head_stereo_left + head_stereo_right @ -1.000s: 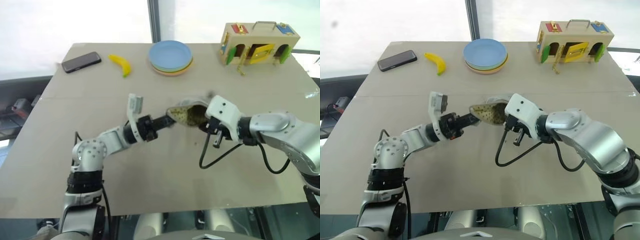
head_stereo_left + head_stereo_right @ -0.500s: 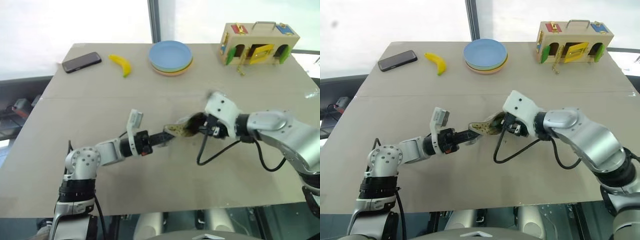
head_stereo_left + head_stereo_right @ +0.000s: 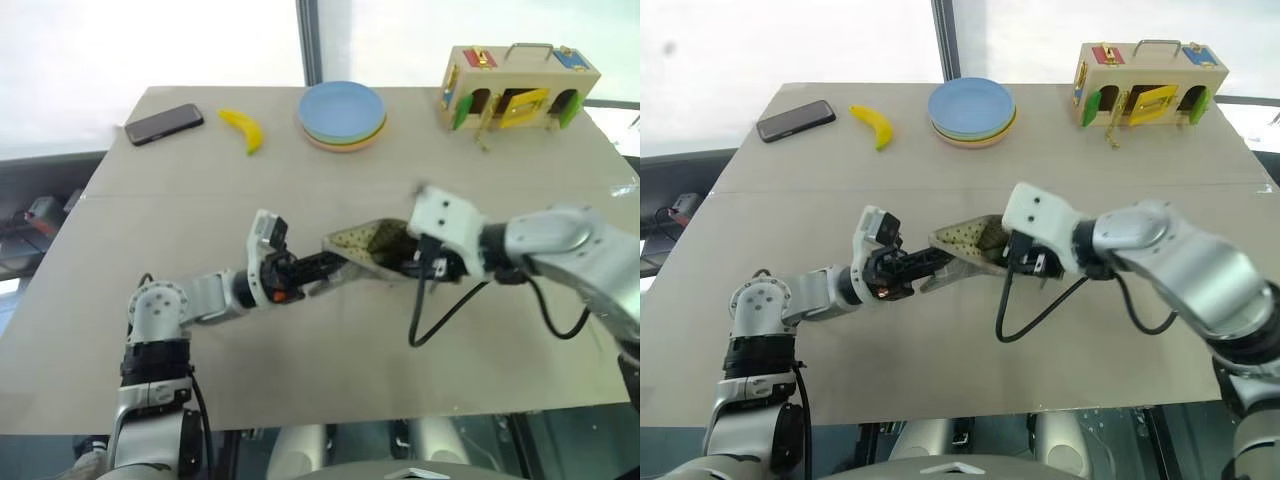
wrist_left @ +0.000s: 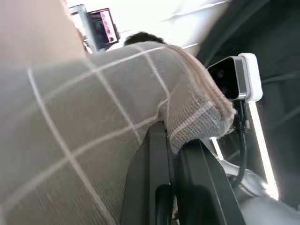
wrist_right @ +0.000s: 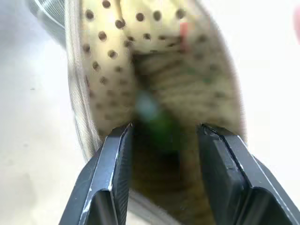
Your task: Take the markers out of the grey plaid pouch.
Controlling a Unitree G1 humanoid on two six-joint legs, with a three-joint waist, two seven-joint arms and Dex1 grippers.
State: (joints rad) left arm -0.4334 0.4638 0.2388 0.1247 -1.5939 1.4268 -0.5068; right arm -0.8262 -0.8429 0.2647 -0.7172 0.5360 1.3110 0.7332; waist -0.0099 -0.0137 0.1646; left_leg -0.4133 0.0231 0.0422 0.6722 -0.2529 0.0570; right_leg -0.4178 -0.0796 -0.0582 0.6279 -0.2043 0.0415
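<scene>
The left end effector [image 3: 330, 266] is clamped on the pouch [image 3: 362, 250], held above the desk [image 3: 300, 360]. The right end effector [image 5: 161, 140] gapes half-wide, empty, at its mouth; a bad reach could tug the pouch free.

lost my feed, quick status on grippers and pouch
Left gripper shut on soft grey plaid pouch edge. Right gripper open at its dotted-yellow mouth. Green-ended highlighter blurred inside. Nothing blocking.

Head pair overlooks table [image 3: 150, 200]; wrists seemingly near pouch [image 4: 93, 117]
</scene>
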